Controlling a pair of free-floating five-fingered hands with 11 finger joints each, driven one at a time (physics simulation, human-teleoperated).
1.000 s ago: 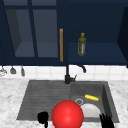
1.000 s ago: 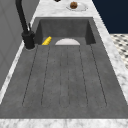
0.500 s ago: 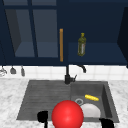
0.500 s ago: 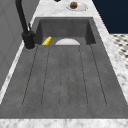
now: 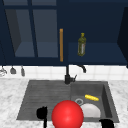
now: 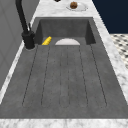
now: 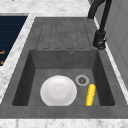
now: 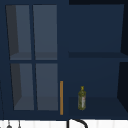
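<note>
Hands: my left hand [image 5: 42, 113] and right hand [image 5: 107, 123] flank glossy red ball [image 5: 67, 115], near edge | finger state: cannot tell | best: squeeze evenly, level

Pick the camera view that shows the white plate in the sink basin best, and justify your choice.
The right side view: the white plate lies whole on the basin floor, beside the drain and the corn cob. The front view hides part of it behind the red ball; the left side view shows just its far edge.
</note>
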